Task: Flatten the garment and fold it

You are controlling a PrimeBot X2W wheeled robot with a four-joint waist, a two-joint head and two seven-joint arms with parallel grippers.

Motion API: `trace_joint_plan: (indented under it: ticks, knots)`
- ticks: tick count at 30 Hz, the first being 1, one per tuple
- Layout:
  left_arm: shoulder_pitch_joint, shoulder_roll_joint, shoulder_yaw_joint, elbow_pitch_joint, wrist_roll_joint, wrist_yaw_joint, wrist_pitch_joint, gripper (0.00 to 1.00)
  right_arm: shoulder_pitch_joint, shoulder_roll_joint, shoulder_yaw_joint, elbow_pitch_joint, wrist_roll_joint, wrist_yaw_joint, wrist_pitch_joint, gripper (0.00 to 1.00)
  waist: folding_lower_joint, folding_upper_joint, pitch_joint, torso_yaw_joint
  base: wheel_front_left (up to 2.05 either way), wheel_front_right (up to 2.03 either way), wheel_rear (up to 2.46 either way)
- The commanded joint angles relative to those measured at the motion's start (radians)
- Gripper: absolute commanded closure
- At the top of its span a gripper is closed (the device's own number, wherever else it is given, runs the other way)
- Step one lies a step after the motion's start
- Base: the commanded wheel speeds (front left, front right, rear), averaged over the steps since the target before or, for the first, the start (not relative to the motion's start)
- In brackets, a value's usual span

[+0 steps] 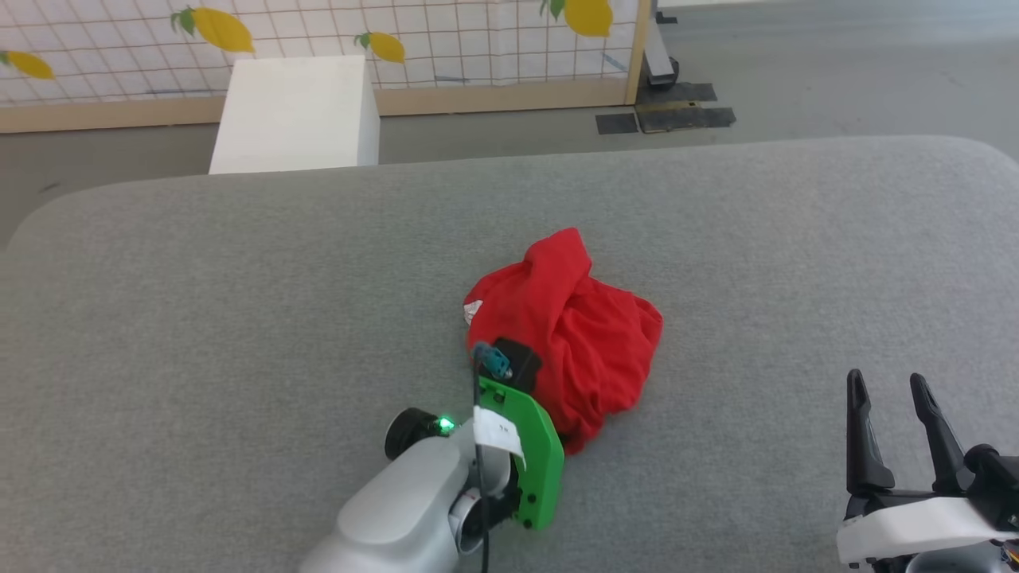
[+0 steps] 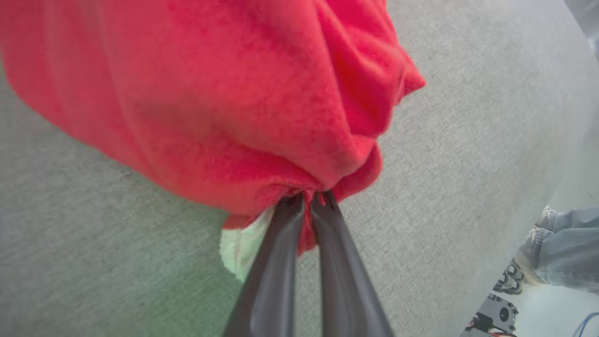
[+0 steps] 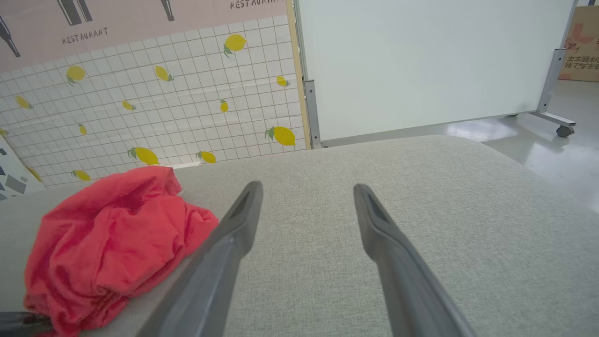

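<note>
A: Quick status. How far along is it?

B: Barely started. The garment is a crumpled red heap around the middle of the grey padded surface, a bit right of centre. No part lies flat and there is no fold anywhere.

A: Left side?

B: The left gripper is pinched tight on the near edge of the heap. In the left wrist view, red cloth is bunched between the closed fingers, and a scrap of white trim hangs just beside them. Whether the edge is lifted off the surface can't be told.

A: Right side?

B: The right gripper has its fingers spread wide and holds nothing. It sits at the near right, well apart from the garment. In the right wrist view the heap lies off to the left of those fingers.

A: So what's done and what's left?

B: Done: one grasp on an edge, that's it. Left, by my reading: pull the cloth out, likely with a second hold from the right, then spread it flat, smooth it and fold it. The waistband and legs can't be made out in the bunch, so the layout is unclear.
</note>
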Motion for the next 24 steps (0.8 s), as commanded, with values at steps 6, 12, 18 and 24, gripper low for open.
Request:
trace_joint_plan:
  ticks: [6,12,18,24]
  knots:
    - [-0.034,0.008,0.105,-0.096,-0.093,0.043,-0.005,0.00,0.014,0.000,-0.007,0.016,0.012,-0.002,-0.014,0.00,0.0000,-0.0001,-0.045,0.053,0.00,0.00,0.00]
    - [-0.033,0.073,0.211,-0.280,-0.140,0.073,-0.060,0.00,0.024,0.000,-0.006,0.020,0.021,-0.002,-0.015,0.00,0.0000,-0.0001,-0.066,0.078,0.00,0.00,0.00]
    - [0.055,0.176,0.338,-0.430,-0.099,0.131,-0.279,0.00,0.023,0.000,-0.004,0.027,0.020,-0.002,-0.016,0.00,0.0000,-0.0001,-0.082,0.085,0.00,0.00,0.00]
    - [0.190,0.279,0.436,-0.492,0.007,0.192,-0.539,0.00,0.028,0.000,-0.003,0.029,0.018,-0.002,-0.017,0.00,0.0000,-0.0001,-0.093,0.088,0.00,0.00,0.00]
